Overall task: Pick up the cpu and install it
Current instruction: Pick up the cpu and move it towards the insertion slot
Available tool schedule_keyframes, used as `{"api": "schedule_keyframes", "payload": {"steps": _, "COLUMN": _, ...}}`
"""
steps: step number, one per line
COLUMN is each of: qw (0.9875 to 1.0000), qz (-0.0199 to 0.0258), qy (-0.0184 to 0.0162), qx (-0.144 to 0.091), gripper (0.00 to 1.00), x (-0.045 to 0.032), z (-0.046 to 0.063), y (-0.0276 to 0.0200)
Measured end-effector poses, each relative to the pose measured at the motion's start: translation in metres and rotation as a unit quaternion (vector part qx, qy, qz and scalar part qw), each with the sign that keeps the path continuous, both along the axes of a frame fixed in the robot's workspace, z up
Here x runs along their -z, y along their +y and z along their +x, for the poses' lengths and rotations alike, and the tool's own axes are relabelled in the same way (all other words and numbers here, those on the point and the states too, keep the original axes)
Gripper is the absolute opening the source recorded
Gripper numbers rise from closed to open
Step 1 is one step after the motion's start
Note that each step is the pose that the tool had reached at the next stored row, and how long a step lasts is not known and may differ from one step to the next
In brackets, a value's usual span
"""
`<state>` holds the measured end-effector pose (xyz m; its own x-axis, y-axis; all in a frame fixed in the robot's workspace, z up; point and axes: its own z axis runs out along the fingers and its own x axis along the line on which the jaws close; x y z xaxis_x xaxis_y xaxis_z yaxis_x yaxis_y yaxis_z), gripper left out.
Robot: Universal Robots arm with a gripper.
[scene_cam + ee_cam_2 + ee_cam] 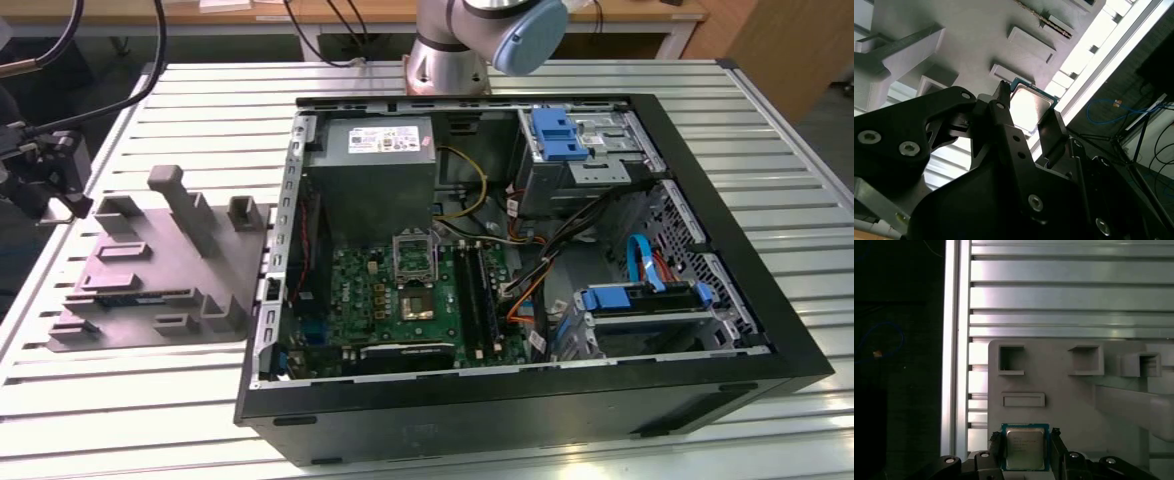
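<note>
Bracketing the cpu (pixel 1025 449) on two opposite edges, the end effector (pixel 1026 441) looks closed narrowly on it. The chip is held flat, directly between the tips, clear of the grey holder (pixel 214 265) at the exterior view's left.

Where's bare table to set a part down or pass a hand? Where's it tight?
Free: table slats between the grey holder and the far edge; slats on the holder's near side; the strip at the exterior view's right of the computer case. Tight: inside the case, with cables and drive bays; the holder's edge, where the gripper is at the cpu.
</note>
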<state>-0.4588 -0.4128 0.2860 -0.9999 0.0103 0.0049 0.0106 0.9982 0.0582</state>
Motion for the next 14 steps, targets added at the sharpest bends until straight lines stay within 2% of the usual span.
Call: {"api": "schedule_keyframes", "payload": {"steps": 14, "qw": 1.0, "qz": 0.0, "qy": 0.0, "qx": 0.0, "gripper": 0.47, "x": -0.0054, "z": 0.0, "y": 0.0}}
